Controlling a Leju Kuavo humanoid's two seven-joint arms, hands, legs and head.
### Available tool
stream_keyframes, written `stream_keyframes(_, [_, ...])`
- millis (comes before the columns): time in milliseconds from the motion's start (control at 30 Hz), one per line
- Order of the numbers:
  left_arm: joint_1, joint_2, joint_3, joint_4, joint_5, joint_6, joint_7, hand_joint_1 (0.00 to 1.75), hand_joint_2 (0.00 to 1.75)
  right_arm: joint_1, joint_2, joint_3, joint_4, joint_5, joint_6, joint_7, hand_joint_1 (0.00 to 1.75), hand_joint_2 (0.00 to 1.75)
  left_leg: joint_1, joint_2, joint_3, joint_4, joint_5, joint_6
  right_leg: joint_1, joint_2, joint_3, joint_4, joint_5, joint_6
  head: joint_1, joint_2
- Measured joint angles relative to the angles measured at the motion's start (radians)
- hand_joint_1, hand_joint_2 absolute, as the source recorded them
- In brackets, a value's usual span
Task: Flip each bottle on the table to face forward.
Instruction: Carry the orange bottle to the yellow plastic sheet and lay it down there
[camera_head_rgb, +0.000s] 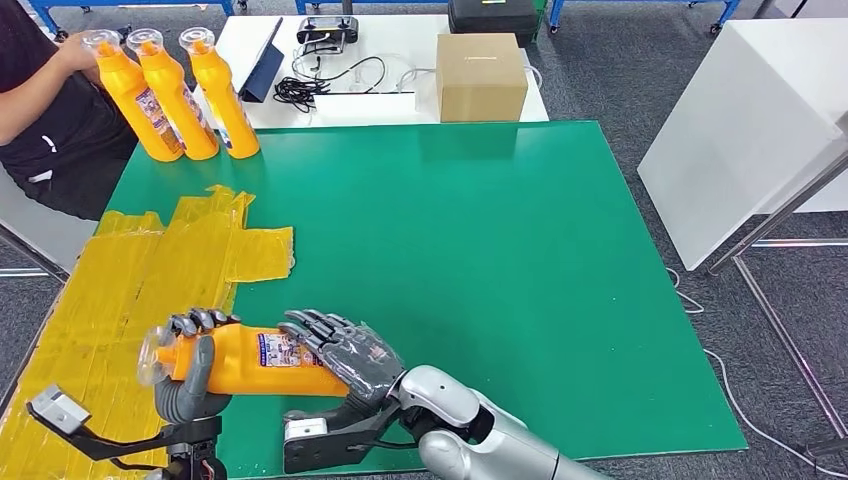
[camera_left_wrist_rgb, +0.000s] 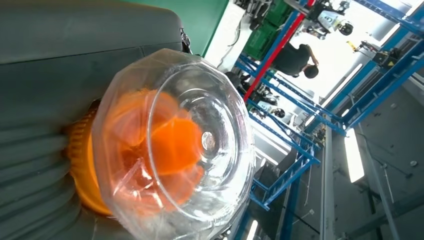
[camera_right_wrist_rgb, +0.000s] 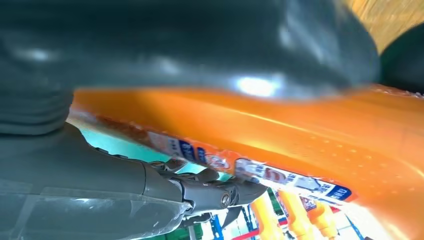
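Currently the left robot hand grasps one orange bottle (camera_head_rgb: 262, 360) sideways at its neck, right robot hand (camera_head_rgb: 345, 355) open against its body; rotate slowly, keep grip firm, label forward.

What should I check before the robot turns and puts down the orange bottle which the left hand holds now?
1. Left hand grips the neck end of the orange bottle: ok.
2. Right hand lies open against the bottle's body: ok.
3. Clear cap is on the bottle: ok.
4. Label faces forward: not ok, bottle lies sideways in the air.
5. Green mat has free space for standing it: ok.
6. Person's hand rests on the three standing bottles, far from the robot's hands: ok.
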Motion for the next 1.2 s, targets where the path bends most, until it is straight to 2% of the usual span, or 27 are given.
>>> stream_keyframes(433, [-0.045, 0.006, 0.122, 0.026, -0.080, 0.058, -0.029, 1.75, 1.75, 0.058, -0.041, -0.054, -0.090, 0.069, -0.082, -0.021, 0.00, 0.00, 0.000, 0.000, 0.000, 0.000, 0.000, 0.000, 0.000, 0.000, 0.000, 0.000, 0.000, 0.000, 0.000, 0.000])
stream_keyframes(600, [-0.045, 0.009, 0.167, 0.028, -0.139, 0.085, -0.049, 1.75, 1.75, 0.117, -0.078, -0.103, -0.181, 0.102, -0.134, -0.025, 0.00, 0.00, 0.000, 0.000, 0.000, 0.000, 0.000, 0.000, 0.000, 0.000, 0.000, 0.000, 0.000, 0.000, 0.000, 0.000])
stream_keyframes(800, [-0.050, 0.015, 0.206, 0.028, -0.256, 0.148, -0.084, 1.75, 1.75, 0.185, -0.116, -0.158, -0.273, 0.126, -0.153, -0.029, 0.00, 0.00, 0.000, 0.000, 0.000, 0.000, 0.000, 0.000, 0.000, 0.000, 0.000, 0.000, 0.000, 0.000, 0.000, 0.000])
stream_keyframes(900, [-0.057, 0.023, 0.209, 0.023, -0.394, 0.229, -0.121, 1.75, 1.75, 0.208, -0.126, -0.178, -0.294, 0.134, -0.156, -0.033, 0.00, 0.00, 0.000, 0.000, 0.000, 0.000, 0.000, 0.000, 0.000, 0.000, 0.000, 0.000, 0.000, 0.000, 0.000, 0.000])
stream_keyframes(1033, [-0.071, 0.044, 0.197, 0.005, -0.696, 0.415, -0.160, 1.75, 1.75, 0.231, -0.136, -0.198, -0.316, 0.141, -0.154, -0.040, 0.00, 0.00, 0.000, 0.000, 0.000, 0.000, 0.000, 0.000, 0.000, 0.000, 0.000, 0.000, 0.000, 0.000, 0.000, 0.000])
stream_keyframes(1200, [-0.089, 0.076, 0.156, -0.005, -1.043, 0.574, -0.110, 1.75, 1.75, 0.236, -0.142, -0.208, -0.331, 0.134, -0.124, -0.046, 0.00, 0.00, 0.000, 0.000, 0.000, 0.000, 0.000, 0.000, 0.000, 0.000, 0.000, 0.000, 0.000, 0.000, 0.000, 0.000])
